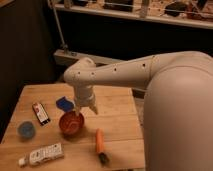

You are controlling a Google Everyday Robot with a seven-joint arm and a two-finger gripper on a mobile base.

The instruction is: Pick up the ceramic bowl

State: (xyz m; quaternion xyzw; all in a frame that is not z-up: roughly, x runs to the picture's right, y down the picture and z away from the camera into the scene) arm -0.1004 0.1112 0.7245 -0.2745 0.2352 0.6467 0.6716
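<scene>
The ceramic bowl is glossy orange-red and sits on the wooden table, near its middle. My gripper hangs from the white arm directly above the bowl's far right rim, well clear of it. The small round blue cup stands apart at the table's left edge.
A blue object lies just behind the bowl. A red and black packet lies left of the bowl. A white bottle lies near the front edge. A carrot lies right of the bowl. A dark wall and rail stand behind the table.
</scene>
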